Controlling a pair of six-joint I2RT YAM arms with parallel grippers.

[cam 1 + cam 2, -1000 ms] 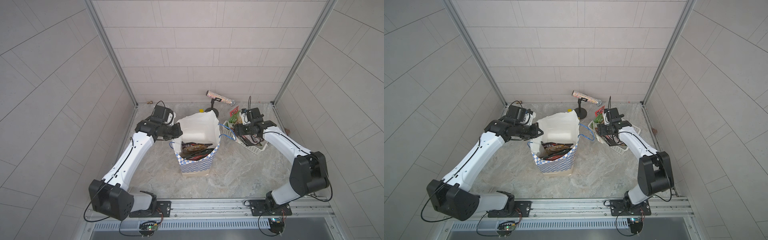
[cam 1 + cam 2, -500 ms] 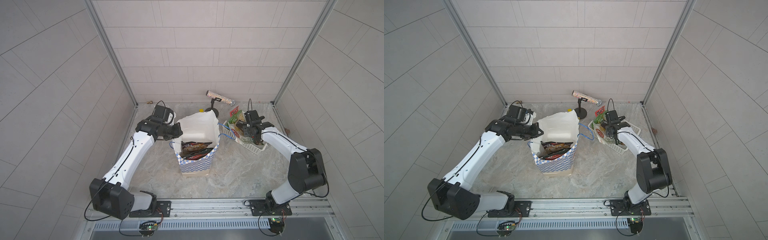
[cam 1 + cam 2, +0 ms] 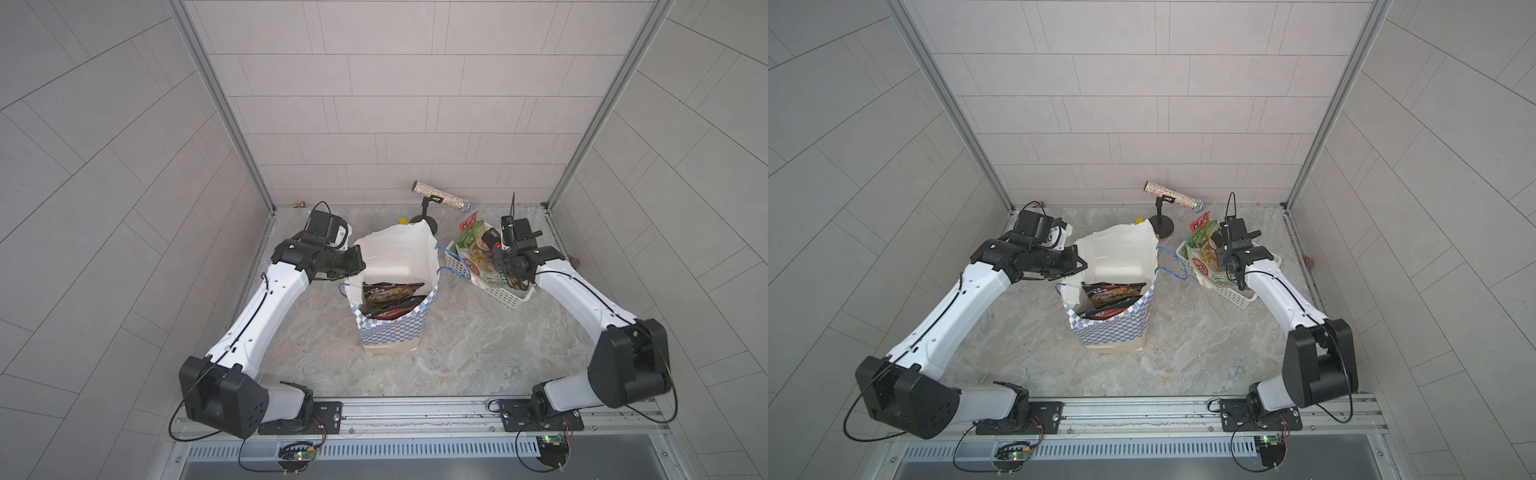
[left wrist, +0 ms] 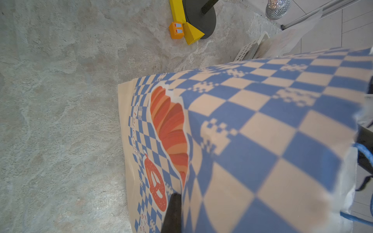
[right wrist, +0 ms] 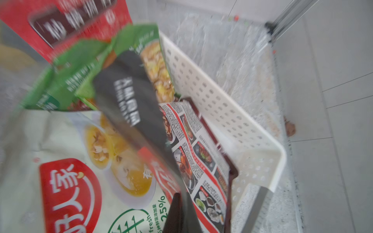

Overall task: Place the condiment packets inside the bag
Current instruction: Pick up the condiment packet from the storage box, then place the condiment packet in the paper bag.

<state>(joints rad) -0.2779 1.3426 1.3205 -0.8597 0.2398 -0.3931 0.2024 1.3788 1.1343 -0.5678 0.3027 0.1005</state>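
Condiment packets point(image 3: 388, 297): a few dark and red ones lie inside the bag point(image 3: 395, 332), stacked against its near wall. More lie stacked, faces up, in the white perforated basket point(image 3: 511, 297), to the bag's right and just beside it.

In the right wrist view, the basket's stack has a red packet point(image 5: 70, 20), a green packet point(image 5: 80, 70) and a pale packet point(image 5: 80, 161) with a red logo. A dark packet point(image 5: 131, 100) slants across them, blurred.

Right gripper point(image 3: 496, 259): over the basket, jaws pressed together, pinching the dark packet's lower end.

Left gripper point(image 3: 357, 259): clamped shut on the bag's left rim. The bag stands upright, mouth open.

Behind both, a glittery microphone point(image 3: 440, 198) sits on a black stand on the marbled worktop point(image 3: 457, 353).
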